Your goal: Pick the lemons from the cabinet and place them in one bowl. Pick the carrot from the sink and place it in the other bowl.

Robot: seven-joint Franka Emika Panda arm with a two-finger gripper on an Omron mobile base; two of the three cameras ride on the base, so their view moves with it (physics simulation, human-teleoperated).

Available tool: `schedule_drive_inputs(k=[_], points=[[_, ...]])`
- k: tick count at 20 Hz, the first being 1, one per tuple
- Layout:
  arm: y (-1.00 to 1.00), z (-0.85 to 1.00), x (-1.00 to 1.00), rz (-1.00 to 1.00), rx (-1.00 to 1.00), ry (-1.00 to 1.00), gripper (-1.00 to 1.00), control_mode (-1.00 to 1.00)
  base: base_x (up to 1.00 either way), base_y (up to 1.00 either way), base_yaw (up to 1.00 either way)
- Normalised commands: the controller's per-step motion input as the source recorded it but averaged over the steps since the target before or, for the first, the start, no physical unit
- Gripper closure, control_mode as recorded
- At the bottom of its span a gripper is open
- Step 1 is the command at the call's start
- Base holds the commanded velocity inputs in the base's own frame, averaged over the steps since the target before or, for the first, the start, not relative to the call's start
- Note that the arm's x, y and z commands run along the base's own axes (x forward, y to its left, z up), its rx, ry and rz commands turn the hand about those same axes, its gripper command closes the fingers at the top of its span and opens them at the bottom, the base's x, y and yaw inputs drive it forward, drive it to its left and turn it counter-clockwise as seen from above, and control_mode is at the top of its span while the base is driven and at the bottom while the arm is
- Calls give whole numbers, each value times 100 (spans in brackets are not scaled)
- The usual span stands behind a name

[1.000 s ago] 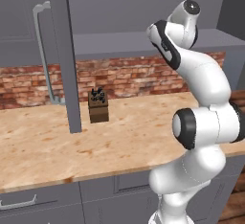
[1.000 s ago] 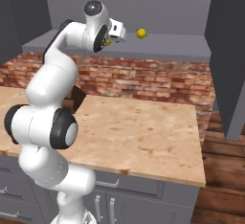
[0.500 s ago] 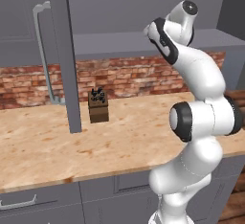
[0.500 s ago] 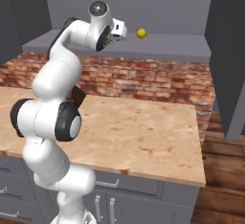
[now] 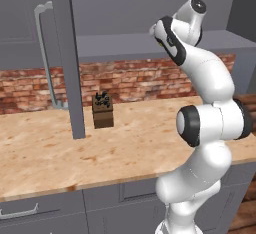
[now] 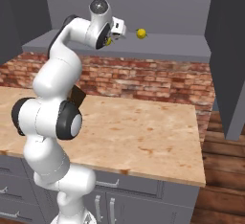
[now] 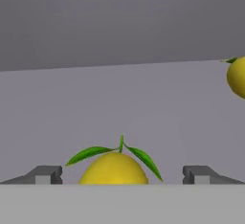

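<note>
Step in hand: first lemon pick from the cabinet (image 6: 158, 50); neither lemon is lifted, and no bowl, carrot or sink is in sight.

Gripper state: gripper (image 7: 122, 174) spread wide, nothing held; one dark fingertip (image 7: 45, 174) stands on each side of the near lemon (image 7: 113, 168), apart from it.

Near lemon position: on the cabinet shelf (image 7: 143, 103), centred between the fingertips, just ahead of the hand. In the right base view it shows as a yellow patch (image 6: 109, 40) at the gripper (image 6: 114, 35).

Far lemon position: on the same shelf, well to the side of the near lemon (image 7: 238, 76); from the right base it sits beyond the hand (image 6: 141, 33).

Near lemon orientation: stem end and two green leaves point toward the back of the cabinet, along the shelf. Its lower half is hidden, so the long axis cannot be told for certain; probably lying on its side.

Next move (judgement): advance slightly so the fingers reach the widest part, then close across the width and lift clear of the shelf.

Risk (judgement): a round fruit may roll if one finger touches first.
</note>
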Motion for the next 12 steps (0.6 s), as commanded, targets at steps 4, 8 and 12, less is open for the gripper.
schedule_drive_inputs(k=[4,8,12], points=[[19,10,0,-3,-2,0,-100,-100,0,0,0],[9,20,-4,-2,-3,0,-100,-100,0,0,0],[3,1,-18,0,0,4,-100,-100,0,0,0]])
